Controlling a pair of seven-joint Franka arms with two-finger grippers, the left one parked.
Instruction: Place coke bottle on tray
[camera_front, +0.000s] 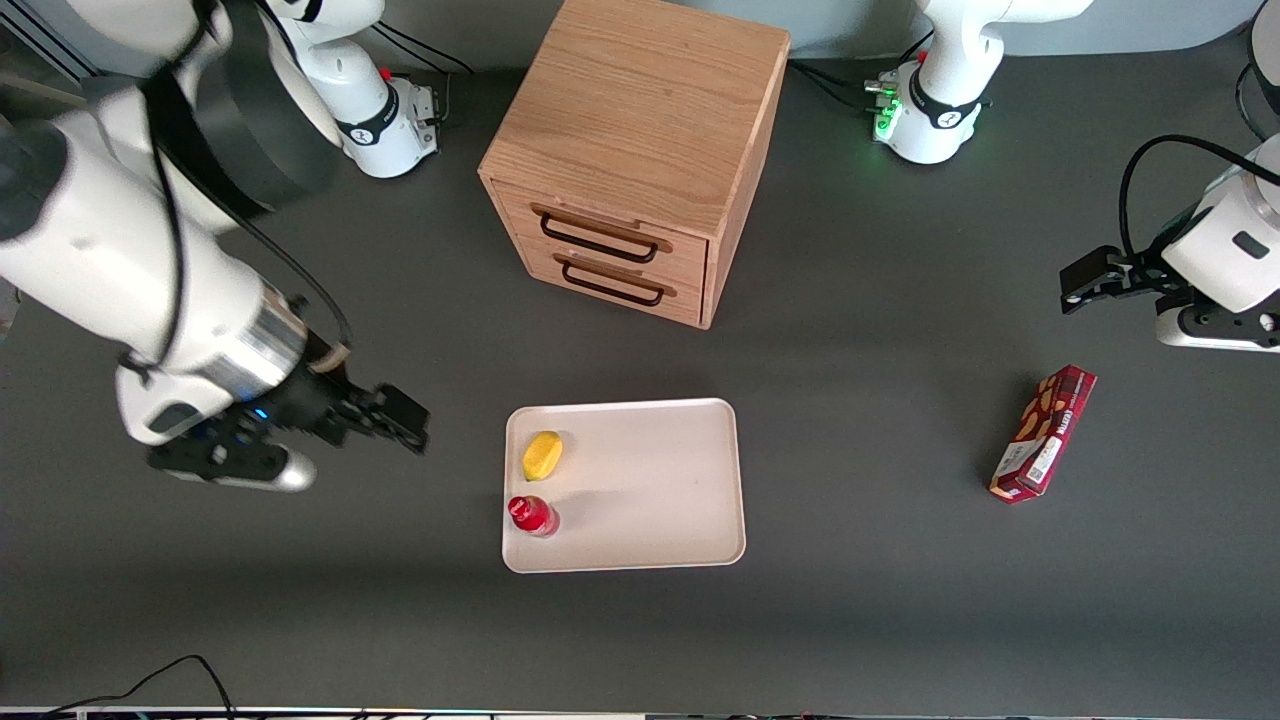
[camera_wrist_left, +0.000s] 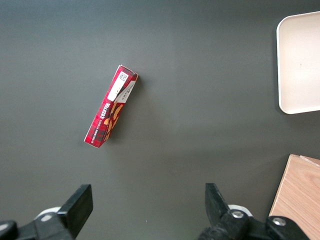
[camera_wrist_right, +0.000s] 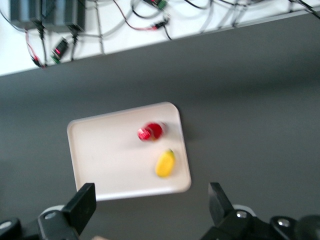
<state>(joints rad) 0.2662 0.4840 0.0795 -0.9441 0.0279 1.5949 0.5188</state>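
- Fingers (camera_wrist_right: 86, 202) of the right arm's gripper (camera_wrist_right: 152, 205) spread wide apart, nothing between them; both dark finger tips show in the right wrist view with bare worktop (camera_wrist_right: 250, 100) in the gap.
- Gripper (camera_front: 395, 420) in front view hangs above the worktop (camera_front: 900, 600) toward the working arm's end, clear of the tray (camera_front: 650, 480), not touching it.
- Coke bottle (camera_front: 531, 515) stands upright on the tray, near the tray corner that is nearer the front camera and toward the working arm's end; red cap up.
- Same bottle in the right wrist view (camera_wrist_right: 151, 131), seen from above, inside the tray (camera_wrist_right: 110, 155) rim.
- Yellow lemon-like object (camera_front: 543, 455) also on the tray, just beside the bottle, farther from the front camera; a small gap between them. Wrist view too (camera_wrist_right: 165, 164).
- Rest of tray surface bare.
- Wooden drawer cabinet (camera_front: 640, 140), two drawers with dark handles, sits farther from the front camera than the tray, well apart.
- Dark red snack box (camera_front: 1043, 432) lies flat on the worktop toward the parked arm's end, well apart from the tray; also in left wrist view (camera_wrist_left: 110, 111).
- Tray corner (camera_wrist_left: 300, 65) and cabinet edge (camera_wrist_left: 297, 200) show in left wrist view.
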